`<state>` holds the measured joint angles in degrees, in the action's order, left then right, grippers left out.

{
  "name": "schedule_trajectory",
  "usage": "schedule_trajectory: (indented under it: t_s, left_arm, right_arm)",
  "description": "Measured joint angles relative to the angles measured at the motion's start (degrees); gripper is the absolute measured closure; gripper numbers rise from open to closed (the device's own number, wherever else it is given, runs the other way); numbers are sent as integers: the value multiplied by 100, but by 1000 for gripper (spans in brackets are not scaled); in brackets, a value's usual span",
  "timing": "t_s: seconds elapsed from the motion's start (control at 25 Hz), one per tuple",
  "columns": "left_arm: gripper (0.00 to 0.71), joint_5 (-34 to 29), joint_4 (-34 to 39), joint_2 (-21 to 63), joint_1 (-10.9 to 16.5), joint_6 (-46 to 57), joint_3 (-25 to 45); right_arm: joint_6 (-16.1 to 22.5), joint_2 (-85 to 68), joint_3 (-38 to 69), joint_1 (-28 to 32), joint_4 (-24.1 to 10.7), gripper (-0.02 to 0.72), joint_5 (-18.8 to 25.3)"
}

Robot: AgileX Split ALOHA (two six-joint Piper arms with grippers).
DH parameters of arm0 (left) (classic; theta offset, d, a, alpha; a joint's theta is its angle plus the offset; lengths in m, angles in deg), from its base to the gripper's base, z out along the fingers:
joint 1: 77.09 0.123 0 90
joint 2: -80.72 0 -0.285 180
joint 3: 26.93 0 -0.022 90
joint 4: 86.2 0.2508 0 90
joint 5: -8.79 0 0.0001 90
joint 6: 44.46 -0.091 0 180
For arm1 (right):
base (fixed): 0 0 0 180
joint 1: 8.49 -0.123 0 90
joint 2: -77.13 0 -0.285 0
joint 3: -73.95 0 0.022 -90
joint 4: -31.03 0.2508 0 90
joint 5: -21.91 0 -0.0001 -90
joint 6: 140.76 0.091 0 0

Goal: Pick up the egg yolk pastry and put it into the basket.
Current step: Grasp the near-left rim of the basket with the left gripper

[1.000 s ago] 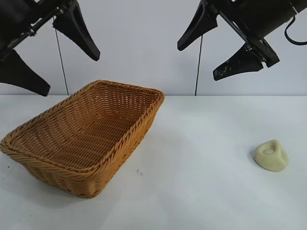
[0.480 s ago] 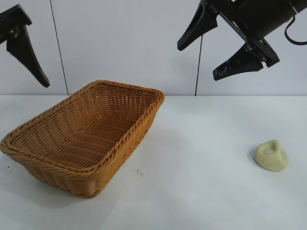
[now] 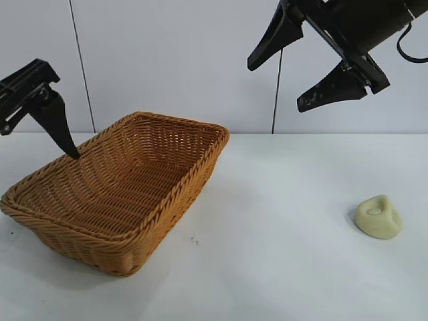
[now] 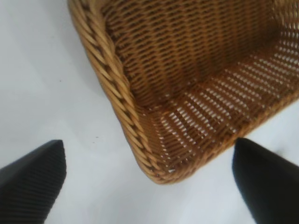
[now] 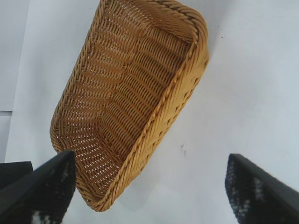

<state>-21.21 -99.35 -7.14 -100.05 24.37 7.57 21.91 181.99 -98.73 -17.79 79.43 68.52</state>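
Desk: white, bare between the things. Basket is set toward the left edge, skewed, nothing seen inside it. Right hand is hung high above the desk's middle, fingers spread wide, nothing held. Left hand is seen above the basket's near left end, open and unladen; only one finger is shown from outside. Egg yolk pastry is lying near the right edge, well apart from the basket. It is judged light, soft, easily dented; best pinched gently across its rounded sides, below the dimple. Its underside is hidden, and it is absent from both wrist views.

Exterior view faces the arms level; both wrist views share the basket.
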Motion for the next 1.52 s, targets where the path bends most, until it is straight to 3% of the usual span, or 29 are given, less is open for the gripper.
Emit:
schedule_trajectory:
  t_s: [0.32,0.68,0.88,1.04,1.28,1.52]
  left_arm:
    - [18,371,171,-674,0,519,0]
    - [18,1561,171,-1858,0,570,0]
    - [26,1747,173,-2064,0,574,-5]
    - [188,1768,179,-2064,0,576,-5]
    - [584,1755,169,-2064,0,616,0]
    - [614,1313,171,-2071,7,342,-212]
  right_arm:
    - [0,0,0,0,0,80,0]
    - [0,0,0,0,0,80,0]
    - [0,0,0,0,0,80,0]
    - [0,0,0,0,0,80,0]
    - [0,0,0,0,0,80,0]
    - [0,0,0,0,0,80,5]
